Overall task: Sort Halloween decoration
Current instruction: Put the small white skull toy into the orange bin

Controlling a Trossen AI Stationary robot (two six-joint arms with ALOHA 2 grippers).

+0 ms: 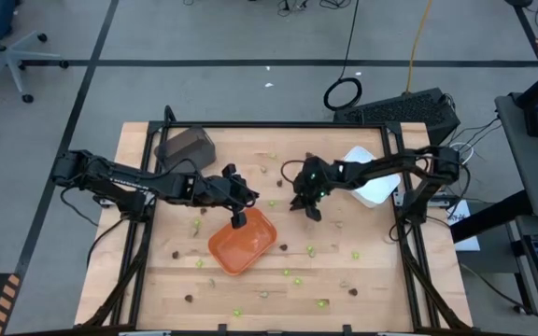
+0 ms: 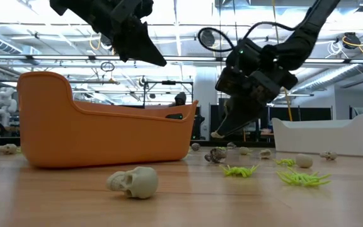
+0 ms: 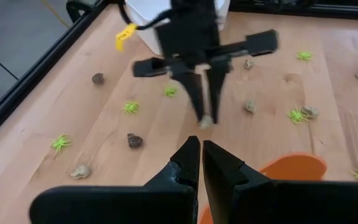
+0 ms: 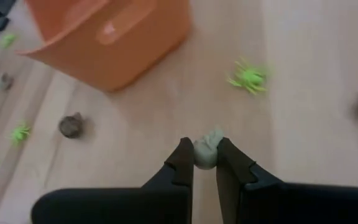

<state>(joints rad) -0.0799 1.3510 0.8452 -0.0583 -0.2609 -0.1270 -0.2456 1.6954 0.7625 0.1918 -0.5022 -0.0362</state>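
Tiny decoration pieces lie scattered on the table: lime-green spiders, a tan-grey skull and dark brown bits. My left gripper is shut on nothing and hovers over the orange tray's far rim. My right gripper is right of that tray, above the tabletop, shut on a tan-grey piece. From the left wrist view I see the right gripper pointing down with the piece at its tips. My right gripper pinches the small tan-grey piece between its two fingertips, coming from above and pointing down. The piece pokes out at the free ends of the fingers. It is lifted clear of the table, as the low view shows.
The orange tray sits mid-table, a white tray at the far right and a dark grey tray at the far left. Loose pieces dot the wood around and in front of the orange tray. The two grippers are close together.
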